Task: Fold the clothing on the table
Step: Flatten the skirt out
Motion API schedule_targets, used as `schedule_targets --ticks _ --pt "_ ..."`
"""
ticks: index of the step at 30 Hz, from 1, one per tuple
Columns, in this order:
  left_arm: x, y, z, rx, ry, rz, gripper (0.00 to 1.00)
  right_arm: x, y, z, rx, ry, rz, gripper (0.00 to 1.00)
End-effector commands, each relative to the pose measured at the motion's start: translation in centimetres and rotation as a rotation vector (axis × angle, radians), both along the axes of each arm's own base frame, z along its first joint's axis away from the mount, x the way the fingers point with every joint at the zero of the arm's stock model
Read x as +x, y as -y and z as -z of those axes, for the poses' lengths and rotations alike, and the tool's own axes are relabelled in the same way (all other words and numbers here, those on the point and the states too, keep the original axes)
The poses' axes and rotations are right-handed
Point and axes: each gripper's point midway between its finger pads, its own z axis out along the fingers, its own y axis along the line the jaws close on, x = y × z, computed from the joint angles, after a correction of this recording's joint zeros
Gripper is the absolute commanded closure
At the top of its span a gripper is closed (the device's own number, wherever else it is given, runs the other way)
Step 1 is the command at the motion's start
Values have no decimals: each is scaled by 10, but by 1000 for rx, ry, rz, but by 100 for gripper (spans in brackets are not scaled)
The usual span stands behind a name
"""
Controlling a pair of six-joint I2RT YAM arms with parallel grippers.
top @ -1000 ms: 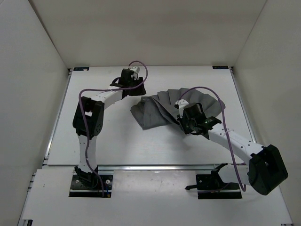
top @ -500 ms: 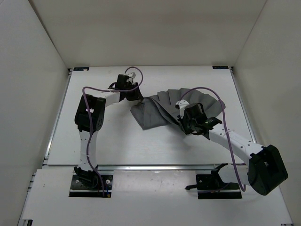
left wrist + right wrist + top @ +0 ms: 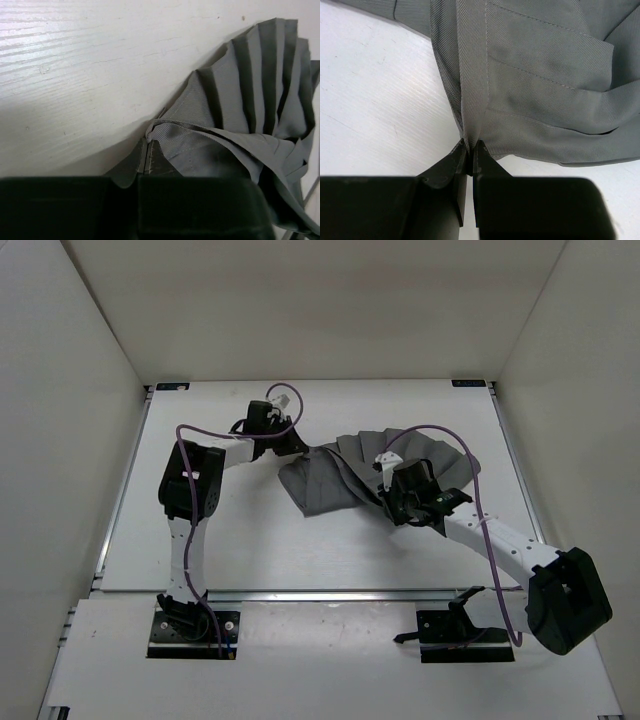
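Dark grey clothing (image 3: 325,483) sits right of centre on the counter (image 3: 230,540), bunched. Its pleats fan toward the upper right of the overhead view, and one flap is turned over at lower left. Wrist views: left tool (image 3: 147,159) pressed together on a hem corner at the garment's left edge; right tool (image 3: 469,152) pinching a raised ridge of fabric at its near edge. No clean fold is laid down; the heap is crumpled, not squared. Judged early stage: both grips are set, while the lift, fold-over and flattening are all left to do.
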Motion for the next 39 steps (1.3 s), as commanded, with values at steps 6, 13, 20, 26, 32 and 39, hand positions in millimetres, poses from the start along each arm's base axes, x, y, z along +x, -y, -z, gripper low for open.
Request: schedule_targets --ticks 6,13,20,26,32,39 --pt "13 -13 -89 -50 180 -25 100 22 3 -32 20 114 35 100" --pt "-22 -41 -226 -35 449 -55 100 35 8 -135 191 356 18 100" --pt "-89 -70 -294 -20 570 -65 100 12 15 -206 377 466 -72 100" --pt "-134 -91 -345 16 662 -106 100 -6 16 -262 422 546 -141 100" --pt "-141 -99 -331 83 600 -105 100 -3 5 -264 458 520 -195 100" --pt "-158 -89 -175 121 276 -84 100 -12 -14 -175 489 243 -190 100"
